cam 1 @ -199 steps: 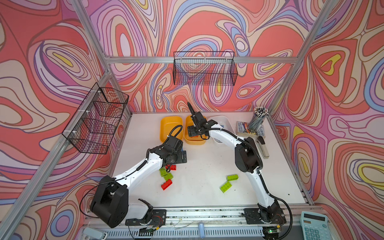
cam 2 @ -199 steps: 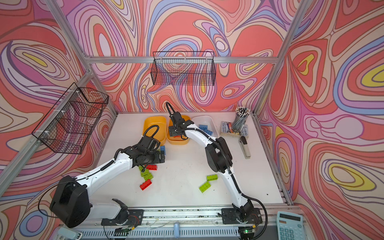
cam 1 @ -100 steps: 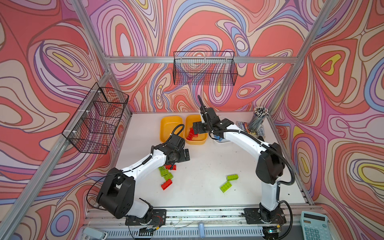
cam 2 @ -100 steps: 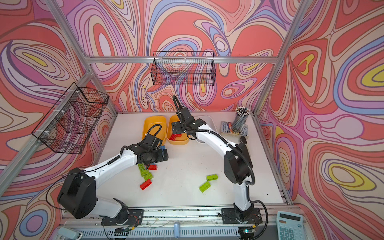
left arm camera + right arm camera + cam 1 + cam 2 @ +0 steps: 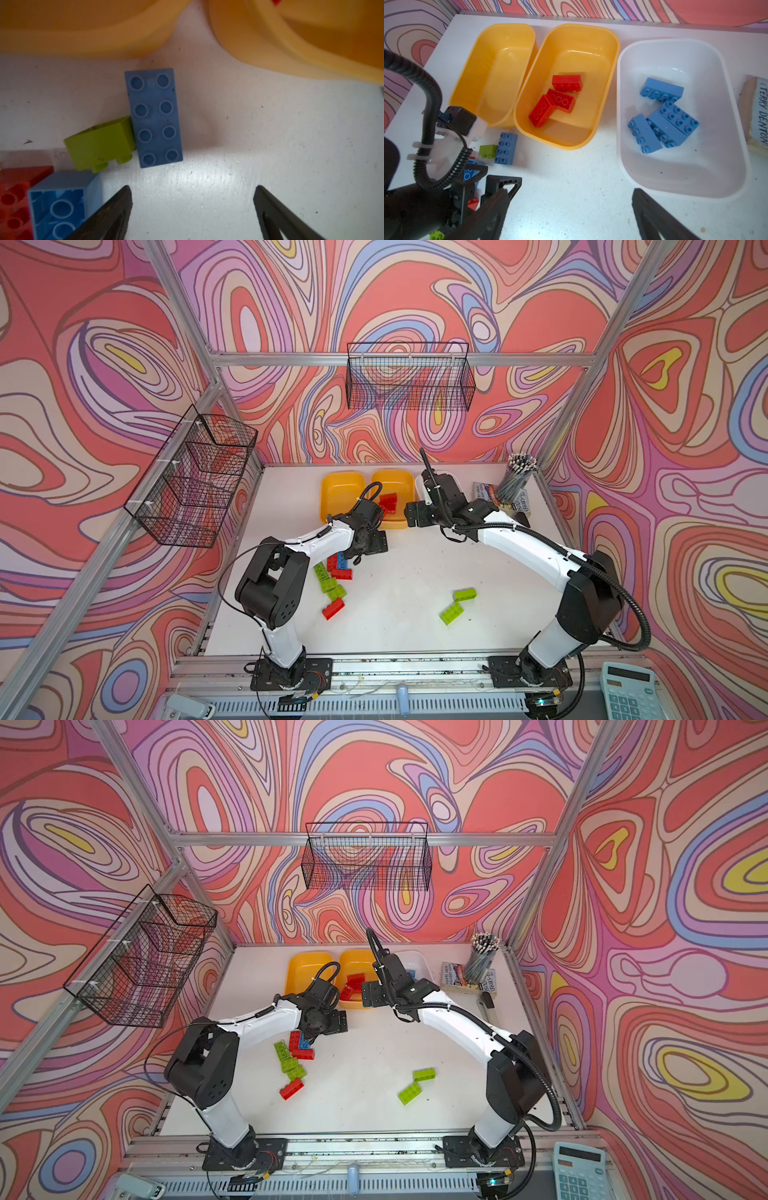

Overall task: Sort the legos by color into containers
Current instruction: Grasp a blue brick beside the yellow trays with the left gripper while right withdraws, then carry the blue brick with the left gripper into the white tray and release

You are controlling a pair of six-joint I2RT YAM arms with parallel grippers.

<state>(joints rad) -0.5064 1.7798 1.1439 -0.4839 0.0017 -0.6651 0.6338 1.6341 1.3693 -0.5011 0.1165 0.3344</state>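
Left jaws spread wide — blue lego [image 5: 153,117] lies just beyond, untouched.

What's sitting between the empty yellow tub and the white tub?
The other yellow tub, holding three red bricks, as the right wrist view shows.

Looks down on three tubs in a row near the patterned wall: an empty yellow tub [image 5: 467,87], a second yellow tub [image 5: 607,79] touching it and holding three red bricks [image 5: 556,99] huddled together, then a white tub [image 5: 726,128] just beside, holding four blue bricks [image 5: 662,116] in a loose heap. Catches a blue brick [image 5: 506,148] lying studs-up on the white table [image 5: 571,187] just before the yellow tubs, with a green brick [image 5: 488,150] on its side touching it, both close to the left arm [image 5: 415,207]. Frames bare table between the right gripper [image 5: 571,209] fingers, spread wide, nothing held.
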